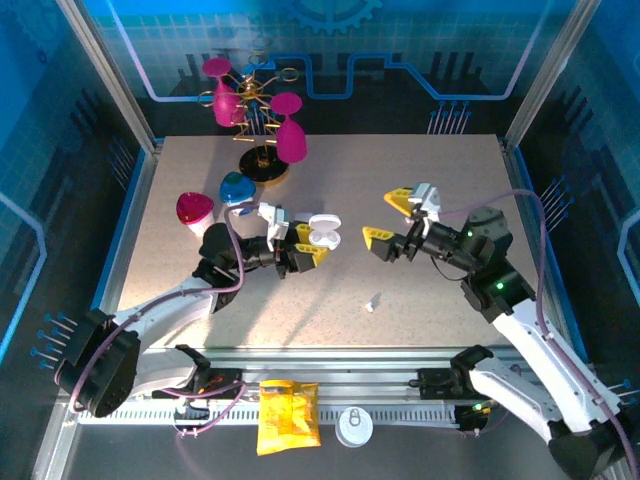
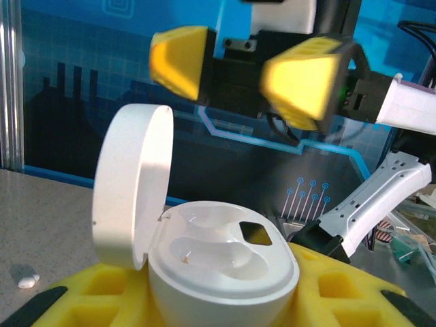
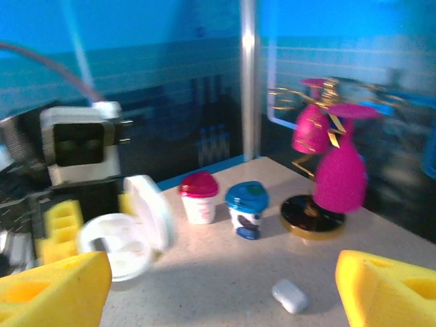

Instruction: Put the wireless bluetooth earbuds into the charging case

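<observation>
Left end effector (image 1: 310, 245), centre-left of the table (image 1: 440, 160): yellow pads pinching the charging case (image 1: 324, 234) from both sides at its base.

Charging case, left wrist view (image 2: 225, 272): hinged lid (image 2: 129, 184) flipped up and standing on the left. The open base shows two glossy white moulded wells and a small dark square on the right. No bud sits in either well.

Right end effector (image 1: 392, 218), just right of the case and apart from it: pads spread wide, nothing between them. From the left wrist it sits above the open case (image 2: 238, 68).

One of the wireless bluetooth earbuds (image 1: 372, 302) lies loose on the table, nearer than both end effectors and between them. Right wrist view has a different white object on the table surface between the spread pads (image 3: 291, 296).

Far-left of the table: red-lidded cup (image 1: 193, 210) and blue-lidded cup (image 1: 236, 188) stand side by side, both closed, so their contents are hidden.

Behind them: a round-based gold rack (image 1: 262, 165) with magenta glasses (image 1: 290, 140) hanging bowl-down.

Near rail, off the table: yellow packet (image 1: 288, 415), with a white round object (image 1: 353, 427) beside it.
</observation>
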